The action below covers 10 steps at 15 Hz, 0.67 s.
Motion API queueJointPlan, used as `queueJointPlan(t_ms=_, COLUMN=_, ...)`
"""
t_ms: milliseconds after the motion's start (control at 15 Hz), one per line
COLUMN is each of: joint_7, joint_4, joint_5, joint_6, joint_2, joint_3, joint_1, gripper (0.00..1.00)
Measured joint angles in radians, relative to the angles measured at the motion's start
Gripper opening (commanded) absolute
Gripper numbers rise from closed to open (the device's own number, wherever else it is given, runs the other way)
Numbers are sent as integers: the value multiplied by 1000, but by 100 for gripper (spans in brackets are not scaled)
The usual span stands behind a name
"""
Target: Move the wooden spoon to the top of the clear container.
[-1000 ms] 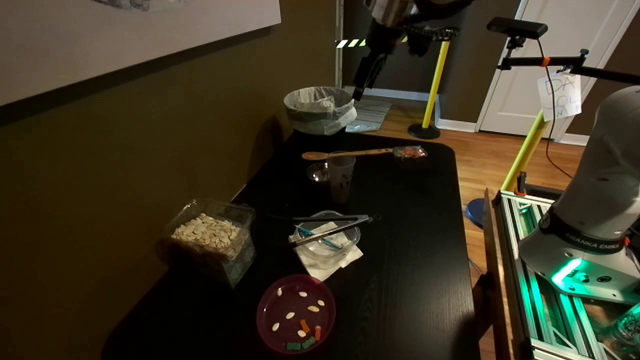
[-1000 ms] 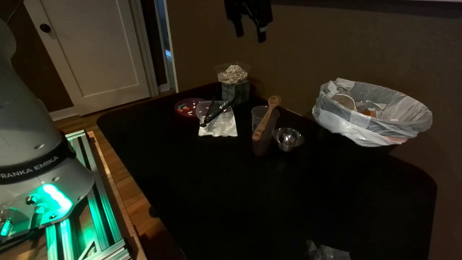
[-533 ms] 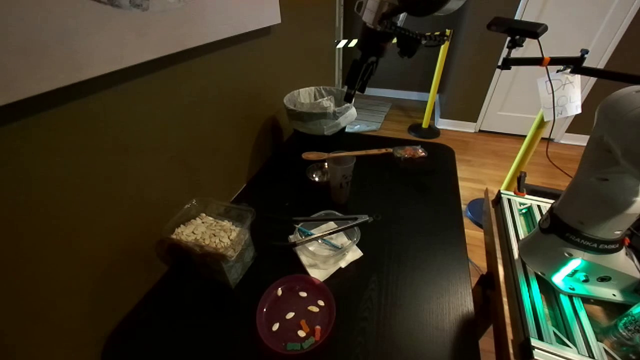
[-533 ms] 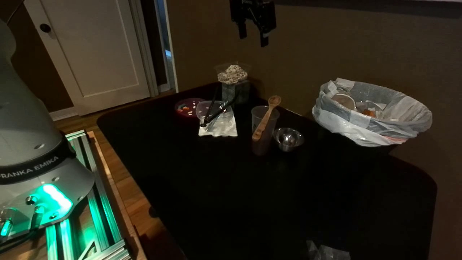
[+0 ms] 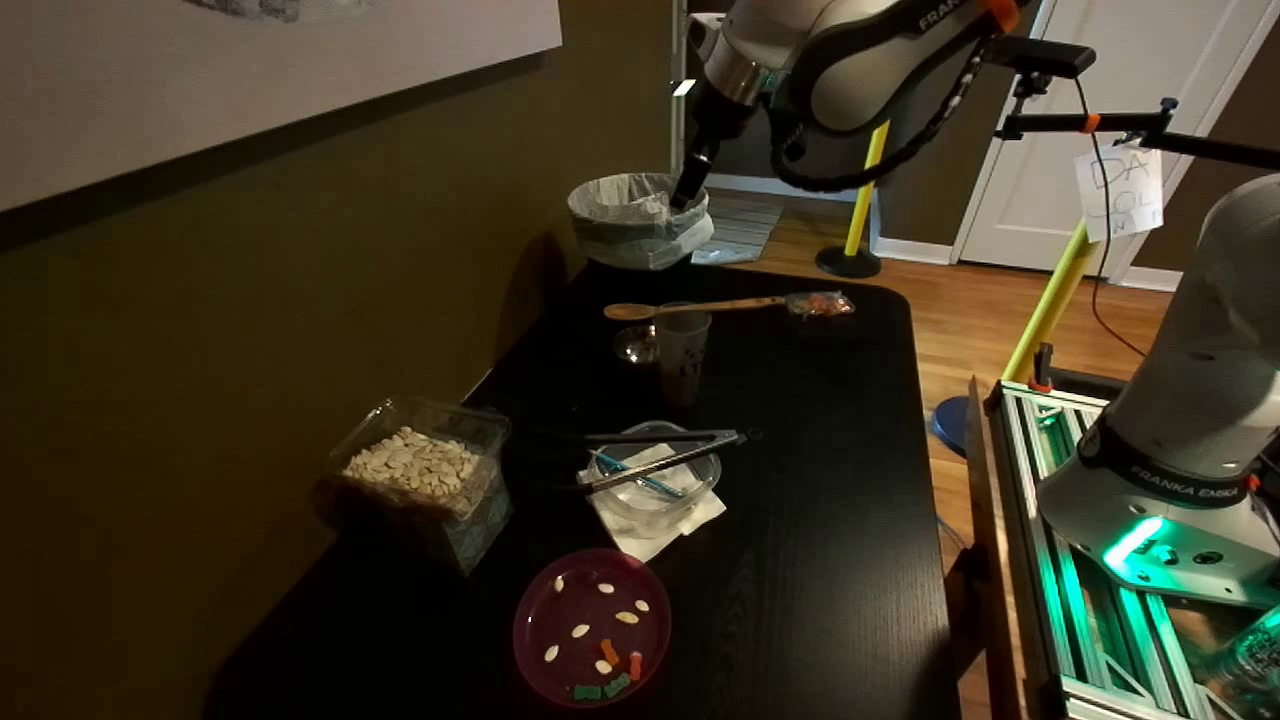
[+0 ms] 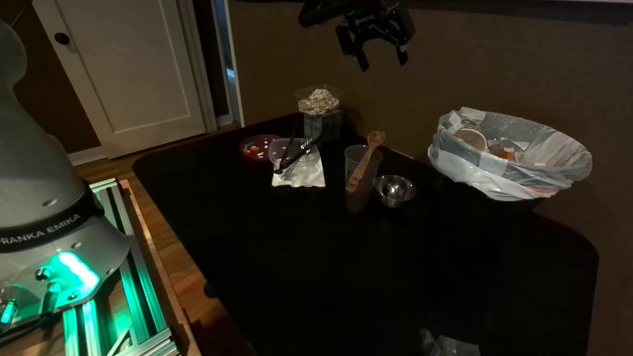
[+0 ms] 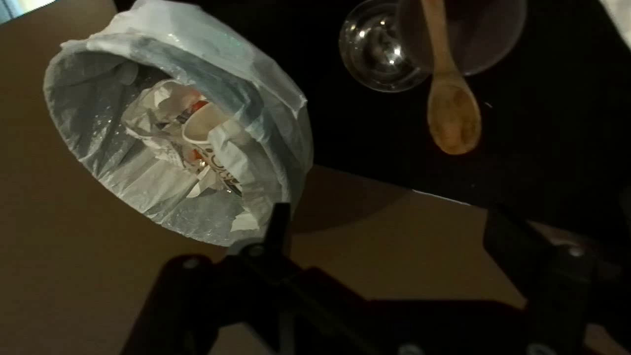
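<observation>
The wooden spoon (image 5: 730,303) lies across the mouth of a tall clear cup (image 5: 682,365) on the black table. In an exterior view the spoon (image 6: 362,167) slants over the cup (image 6: 363,200). The wrist view shows the spoon's bowl (image 7: 453,116) jutting past the cup (image 7: 488,39). A low clear round container (image 5: 705,490) on a napkin holds a pen and has tongs (image 5: 720,442) across it. My gripper (image 6: 383,66) is open and empty, above the table and spoon, towards the wall. Its parted fingers show in the wrist view (image 7: 389,212).
A lined trash bin (image 6: 494,175) stands beside the table near the gripper. A small steel bowl (image 6: 390,195) stands beside the cup. A clear square box (image 5: 480,510) of pale seeds and a purple plate (image 5: 530,645) lie further off. A plastic packet (image 6: 457,346) lies on the table.
My gripper has moved right and slightly down in an exterior view, and it has turned. More of the arm now shows. The spoon and the other objects have not moved.
</observation>
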Motion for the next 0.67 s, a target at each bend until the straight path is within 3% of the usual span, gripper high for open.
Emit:
queueJointPlan(t_ms=133, joint_7=20, joint_4=15, joint_5=-75, joint_6=29, joint_2=41, joint_3=27, joint_1=-49, gripper=100)
queueJointPlan(t_ms=400, joint_7=13, joint_4=32, joint_5=-86, joint_6=16, joint_2=56, joint_3=28, joint_1=-53, gripper=100)
queueJointPlan(t_ms=667, joint_7=-199, joint_4=26, joint_5=98, joint_6=-70, joint_2=115, joint_3=24, joint_1=5, gripper=100)
